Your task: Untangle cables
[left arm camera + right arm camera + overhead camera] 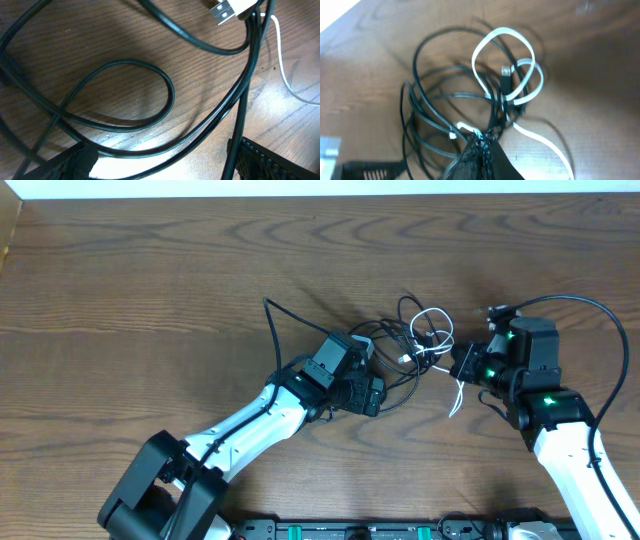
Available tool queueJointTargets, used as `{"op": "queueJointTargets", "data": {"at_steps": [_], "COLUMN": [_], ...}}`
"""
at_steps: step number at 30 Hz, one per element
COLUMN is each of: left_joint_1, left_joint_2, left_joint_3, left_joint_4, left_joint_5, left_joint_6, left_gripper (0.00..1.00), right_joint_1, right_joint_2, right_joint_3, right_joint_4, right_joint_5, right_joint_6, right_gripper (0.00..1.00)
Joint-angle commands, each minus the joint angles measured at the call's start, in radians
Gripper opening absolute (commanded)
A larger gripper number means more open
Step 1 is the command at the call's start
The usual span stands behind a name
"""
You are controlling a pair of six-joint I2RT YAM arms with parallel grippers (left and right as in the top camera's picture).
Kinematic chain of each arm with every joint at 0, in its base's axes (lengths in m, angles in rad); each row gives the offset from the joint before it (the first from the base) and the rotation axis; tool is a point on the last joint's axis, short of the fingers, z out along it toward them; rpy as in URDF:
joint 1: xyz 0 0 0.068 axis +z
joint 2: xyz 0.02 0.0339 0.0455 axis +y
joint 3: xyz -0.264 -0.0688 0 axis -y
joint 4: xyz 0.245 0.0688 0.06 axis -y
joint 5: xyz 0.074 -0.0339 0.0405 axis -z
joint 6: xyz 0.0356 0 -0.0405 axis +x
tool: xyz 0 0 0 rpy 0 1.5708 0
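The left end effector (165, 157) is spread wide and grips nothing. The black cables (172, 95) cross the counter (150, 280) between its fingers, with a loose loop just ahead. Closing here would likely catch several strands at once and cinch the tangle. The silver plug (225, 11), ahead and to its right, could snag. The right end effector (481, 145) looks pinched shut on the white cable (502, 31), whose loops lie ahead of its tips, threaded through black coils. A hard pull back may tighten them. Both arms reach low and angle inward, tips facing the tangle.
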Motion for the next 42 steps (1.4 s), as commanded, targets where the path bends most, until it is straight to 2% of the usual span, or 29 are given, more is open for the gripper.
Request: {"op": "queueJointTargets", "data": {"at_steps": [1, 6, 12, 17, 21, 27, 32, 36, 42], "left_joint_1": [0.003, 0.003, 0.003, 0.003, 0.003, 0.003, 0.003, 0.003, 0.003], "left_joint_2": [-0.006, -0.006, -0.006, -0.006, -0.006, -0.006, -0.006, -0.006, -0.006], "left_joint_3": [-0.002, -0.002, -0.002, -0.002, -0.002, -0.002, -0.002, -0.002, -0.002], "left_joint_4": [0.0, 0.0, 0.0, 0.0, 0.0, 0.0, 0.0, 0.0, 0.0], "left_joint_5": [-0.018, -0.018, -0.018, -0.018, -0.018, -0.018, -0.018, -0.018, -0.018], "left_joint_6": [0.01, 0.01, 0.01, 0.01, 0.01, 0.01, 0.01, 0.01, 0.01], "left_gripper": [0.89, 0.89, 0.89, 0.89, 0.89, 0.89, 0.89, 0.89, 0.89], "right_joint_1": [-0.002, 0.027, 0.038, 0.038, 0.038, 0.037, 0.037, 0.037, 0.037], "right_joint_2": [0.005, 0.054, 0.189, 0.317, 0.325, 0.187, 0.015, -0.097, -0.078], "right_joint_3": [0.004, 0.004, 0.004, 0.004, 0.006, 0.008, 0.008, 0.008, 0.006], "right_joint_4": [0.048, 0.092, 0.093, 0.151, 0.202, 0.282, 0.33, 0.306, 0.242], "right_joint_5": [0.035, -0.086, 0.005, 0.042, 0.067, 0.064, 0.072, 0.074, 0.074], "right_joint_6": [-0.052, -0.416, -0.528, -0.535, -0.489, -0.399, -0.393, -0.393, -0.394], "right_gripper": [0.01, 0.01, 0.02, 0.01, 0.01, 0.01, 0.01, 0.01, 0.01]}}
